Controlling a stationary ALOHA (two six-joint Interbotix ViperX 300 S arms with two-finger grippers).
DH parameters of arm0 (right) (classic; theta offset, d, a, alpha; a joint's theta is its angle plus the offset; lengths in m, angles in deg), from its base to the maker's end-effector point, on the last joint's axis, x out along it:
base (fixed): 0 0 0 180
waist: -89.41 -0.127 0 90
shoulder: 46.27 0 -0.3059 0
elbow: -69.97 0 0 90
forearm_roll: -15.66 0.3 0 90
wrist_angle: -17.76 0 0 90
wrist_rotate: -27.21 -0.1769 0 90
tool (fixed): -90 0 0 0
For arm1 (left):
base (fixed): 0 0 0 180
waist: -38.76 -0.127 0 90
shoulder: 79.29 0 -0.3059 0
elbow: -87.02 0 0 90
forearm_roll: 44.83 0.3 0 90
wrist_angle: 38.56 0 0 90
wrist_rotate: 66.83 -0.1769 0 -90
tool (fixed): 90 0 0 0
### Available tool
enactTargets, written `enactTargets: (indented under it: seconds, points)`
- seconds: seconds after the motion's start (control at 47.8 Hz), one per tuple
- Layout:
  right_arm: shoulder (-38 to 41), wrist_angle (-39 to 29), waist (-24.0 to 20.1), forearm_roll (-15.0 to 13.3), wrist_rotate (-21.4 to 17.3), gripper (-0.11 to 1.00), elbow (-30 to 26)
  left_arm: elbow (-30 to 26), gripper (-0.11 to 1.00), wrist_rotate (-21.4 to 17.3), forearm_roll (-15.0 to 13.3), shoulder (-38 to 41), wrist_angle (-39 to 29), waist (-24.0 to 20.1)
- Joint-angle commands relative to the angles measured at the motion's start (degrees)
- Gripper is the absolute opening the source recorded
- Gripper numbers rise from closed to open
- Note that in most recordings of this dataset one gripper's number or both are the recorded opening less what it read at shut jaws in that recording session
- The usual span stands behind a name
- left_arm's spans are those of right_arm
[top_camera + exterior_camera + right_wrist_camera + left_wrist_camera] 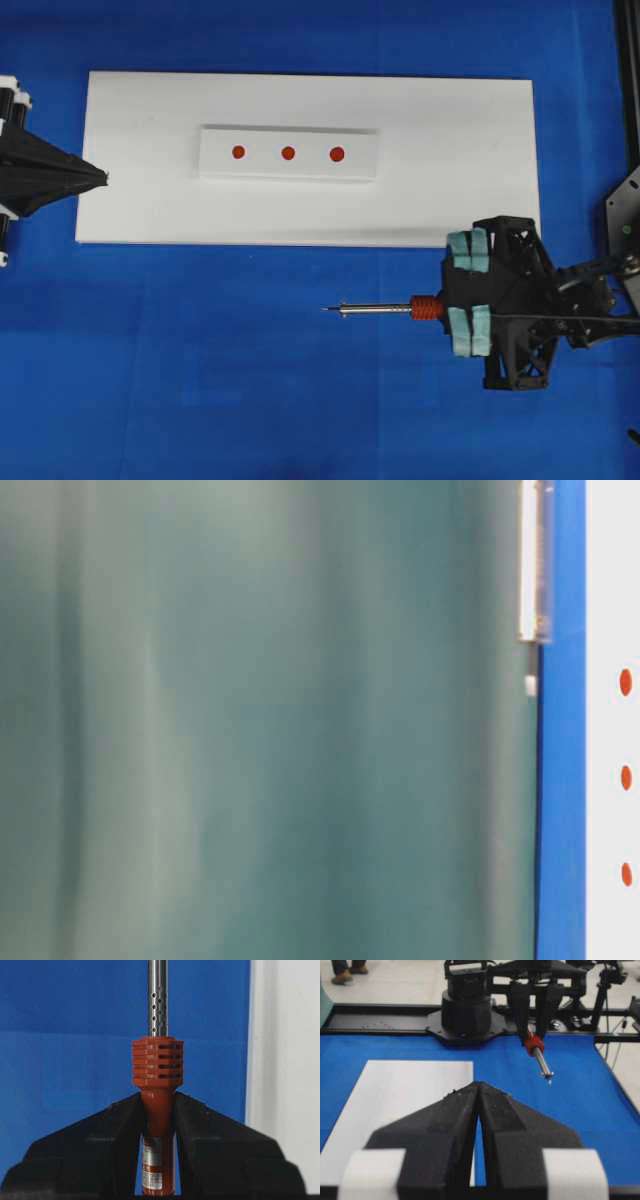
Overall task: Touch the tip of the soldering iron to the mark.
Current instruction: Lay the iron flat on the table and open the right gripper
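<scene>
Up close, the right end effector (158, 1125) is clenched on the soldering iron (158, 1090), which pokes out over the blue tabletop (250, 380). Its small label (151, 1167) is too blurry to read. Farther off, three red marks (288, 153) dot a white board (450, 150). The left end effector (479, 1110) is squeezed together, holding nothing.

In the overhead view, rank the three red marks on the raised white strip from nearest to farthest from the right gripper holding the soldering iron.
Measured from the right gripper:
1. Right-hand mark, at the strip's end nearest the gripper.
2. Middle mark, at the strip's centre.
3. Left-hand mark, at the far end, toward the left gripper.
</scene>
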Motion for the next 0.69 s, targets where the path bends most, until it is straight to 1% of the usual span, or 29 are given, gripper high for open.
enactTargets:
  seconds: [0.0, 0.188, 0.461, 0.586, 0.67]
  points:
    - [0.35, 0.09, -0.09, -0.7, -0.18, 0.06, -1.93, -0.62, 0.0, 0.18, 0.0, 0.44, 0.53, 0.44]
    - [4.31, 0.44, 0.79, -2.2, -0.09, 0.06, -5.71, -0.53, 0.0, 1.23, 0.09, 0.44, 0.53, 0.62]
    - [14.77, 0.44, 3.34, -5.36, 0.62, 0.06, -16.7, -0.62, 0.0, 1.23, 0.0, 0.26, 0.53, 0.62]
    - [18.63, 0.53, 3.78, -6.42, 0.7, 0.06, -20.92, -0.62, 0.0, 1.23, 0.0, 0.09, 0.53, 0.62]
    - [20.83, 0.53, 4.22, -6.5, 0.7, 0.06, -23.47, -0.62, 0.0, 1.23, 0.0, 0.09, 0.53, 0.62]
